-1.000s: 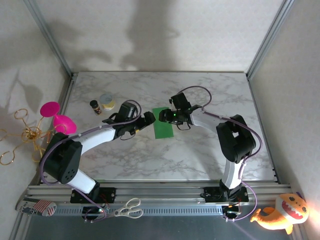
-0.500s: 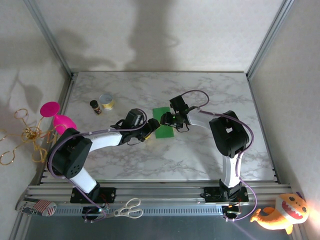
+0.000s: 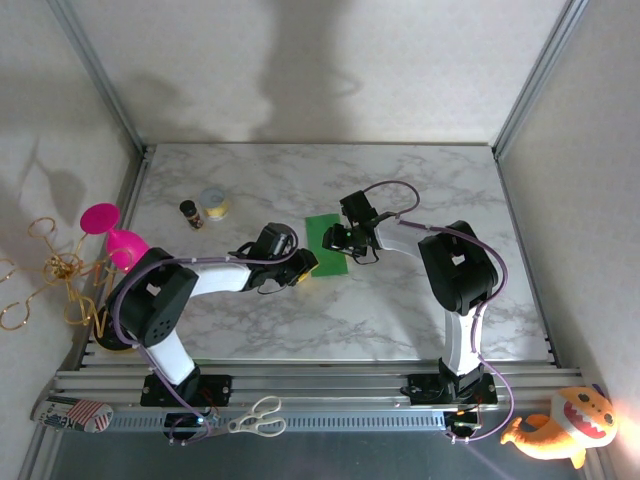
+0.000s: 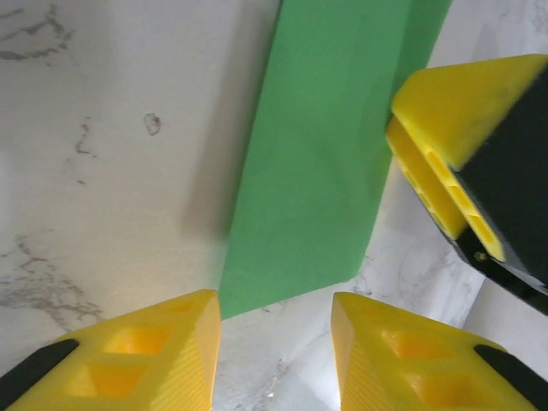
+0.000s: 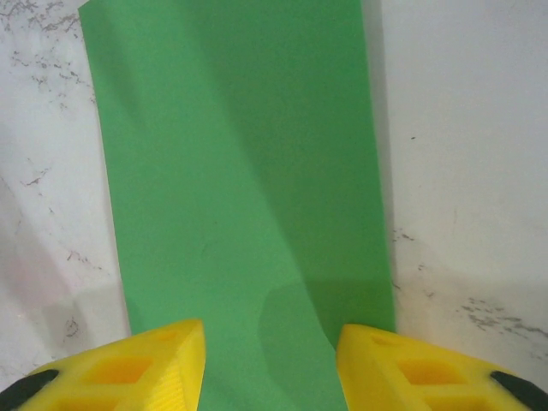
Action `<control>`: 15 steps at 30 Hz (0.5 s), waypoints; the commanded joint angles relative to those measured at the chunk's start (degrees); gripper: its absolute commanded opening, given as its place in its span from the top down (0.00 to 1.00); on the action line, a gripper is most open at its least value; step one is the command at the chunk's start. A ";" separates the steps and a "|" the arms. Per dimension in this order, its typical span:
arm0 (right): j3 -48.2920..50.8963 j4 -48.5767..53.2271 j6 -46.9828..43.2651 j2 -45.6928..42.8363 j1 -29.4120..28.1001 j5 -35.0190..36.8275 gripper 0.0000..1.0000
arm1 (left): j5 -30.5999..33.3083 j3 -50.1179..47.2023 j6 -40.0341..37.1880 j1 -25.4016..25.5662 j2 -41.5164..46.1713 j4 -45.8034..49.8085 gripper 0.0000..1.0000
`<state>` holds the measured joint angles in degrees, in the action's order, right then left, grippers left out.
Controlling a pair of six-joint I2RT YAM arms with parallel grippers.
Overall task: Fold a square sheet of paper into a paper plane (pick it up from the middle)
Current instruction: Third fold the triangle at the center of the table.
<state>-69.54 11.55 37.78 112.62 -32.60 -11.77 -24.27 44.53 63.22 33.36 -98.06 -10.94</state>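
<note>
At the near rail, well apart from the work, a pair of scissors point(image 3: 256, 416) lies at 7 o'clock and an orange plush toy point(image 3: 560, 428) at 5 o'clock. Further in, on the marble table point(image 3: 400, 300), the left gripper point(image 4: 274, 342) reaches in from 8 o'clock. Its jaws are parted with nothing between them, and its tips sit just short of the near corner of the square sheet of paper point(image 5: 240, 171). The sheet lies flat at the table's centre as a narrow green strip, seemingly folded over on itself. The right gripper point(image 5: 270, 360) stands over it from the 2 o'clock side, jaws apart and tips above the paper; whether they press on it I cannot tell. The paper looks thin, light and limp. It will likely slide on the smooth marble and crease at a careless pinch, so one gripper should pin it while the other lifts a long edge near the middle. Beyond, at 10 o'clock, a small dark bottle point(image 3: 189, 213) and a tin point(image 3: 213, 203) stand well apart from it. Only the two crowded grippers hinder each other.
</note>
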 commanded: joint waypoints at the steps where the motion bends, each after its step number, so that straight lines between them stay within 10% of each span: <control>1: 0.79 3.78 0.38 3.31 0.34 1.46 0.53 | 0.06 0.97 -0.85 0.65 -1.48 0.10 0.62; 15: 0.73 3.74 -0.07 3.13 0.34 1.14 0.53 | -2.31 8.46 -7.56 0.06 -6.60 4.99 0.67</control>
<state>-69.54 11.55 37.76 112.71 -32.60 -11.81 -24.95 50.43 58.83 33.45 -103.61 -8.73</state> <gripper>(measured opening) 0.472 0.337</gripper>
